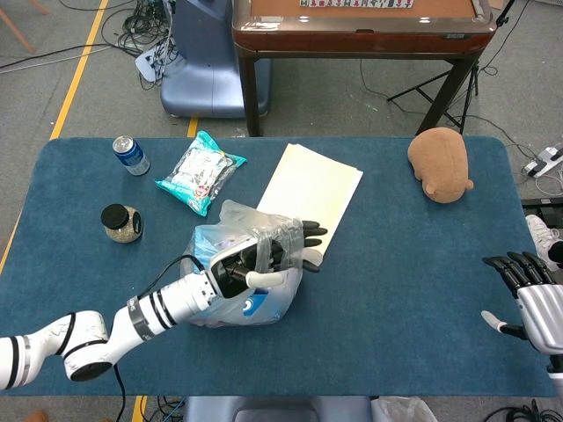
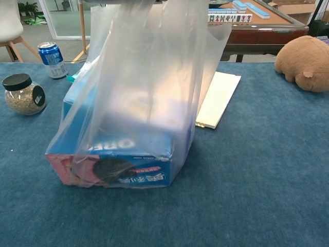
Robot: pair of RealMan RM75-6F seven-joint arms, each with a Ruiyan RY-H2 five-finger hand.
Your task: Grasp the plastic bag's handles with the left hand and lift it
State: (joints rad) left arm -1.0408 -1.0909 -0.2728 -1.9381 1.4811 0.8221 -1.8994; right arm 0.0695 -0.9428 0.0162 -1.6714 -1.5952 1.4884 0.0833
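A clear plastic bag [image 1: 242, 290] [image 2: 149, 87] holds a blue Oreo box [image 2: 118, 164] on the blue table. My left hand [image 1: 264, 259] carries the bag's handles looped over it, its dark fingers reaching through the loops. In the chest view the handles run up past the top edge, and the hand itself is out of frame there. The plastic is pulled taut and the box looks to be still resting on the cloth. My right hand [image 1: 526, 294] stays at the table's right edge, fingers apart, holding nothing.
A cream folder [image 1: 310, 193] [image 2: 218, 98] lies just behind the bag. A snack pouch [image 1: 201, 171], a blue can [image 1: 130, 155] [image 2: 53, 59] and a seed jar [image 1: 120, 222] [image 2: 23, 93] stand at the left. A brown plush toy [image 1: 440, 163] [image 2: 304, 62] sits at back right.
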